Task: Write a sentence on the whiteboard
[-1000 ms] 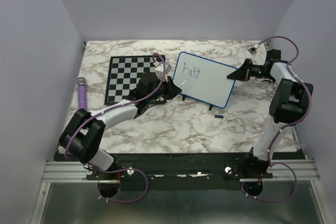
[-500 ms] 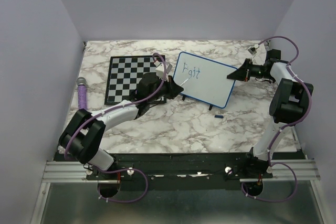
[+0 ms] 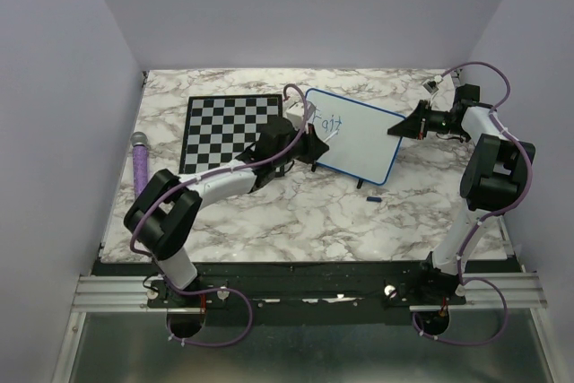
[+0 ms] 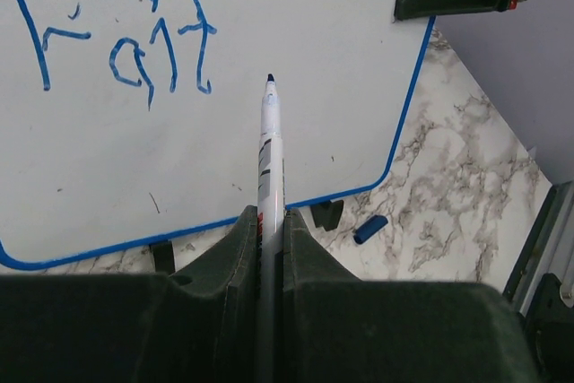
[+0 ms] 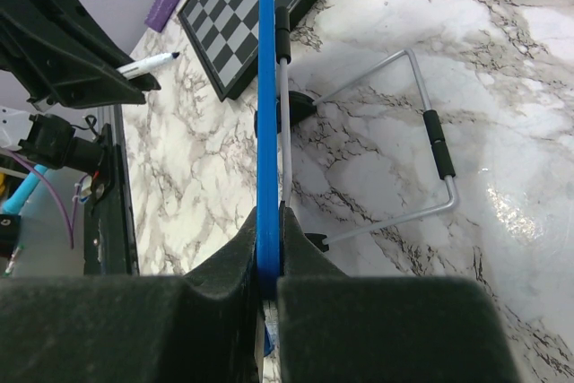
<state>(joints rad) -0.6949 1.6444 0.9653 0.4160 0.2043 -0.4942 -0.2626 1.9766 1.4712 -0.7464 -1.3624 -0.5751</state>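
Only "Fait" of sentence (image 4: 121,62) on whiteboard (image 4: 314,60), rest not written yet; clamping marker (image 4: 268,150) in left fingers (image 4: 235,257), pinching board's edge with right fingers (image 5: 238,250).

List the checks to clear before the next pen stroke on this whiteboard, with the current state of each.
1. Grip on the marker by the left end effector: ok, closed on the barrel.
2. Hold on the whiteboard by the right end effector: ok, clamped on its blue edge.
3. Tip just right of the last letter of the sentence: ok.
4. Tip touching the board: not ok, the right wrist view shows a gap.
5. Sentence finished: not ok, only "Fait" is written.
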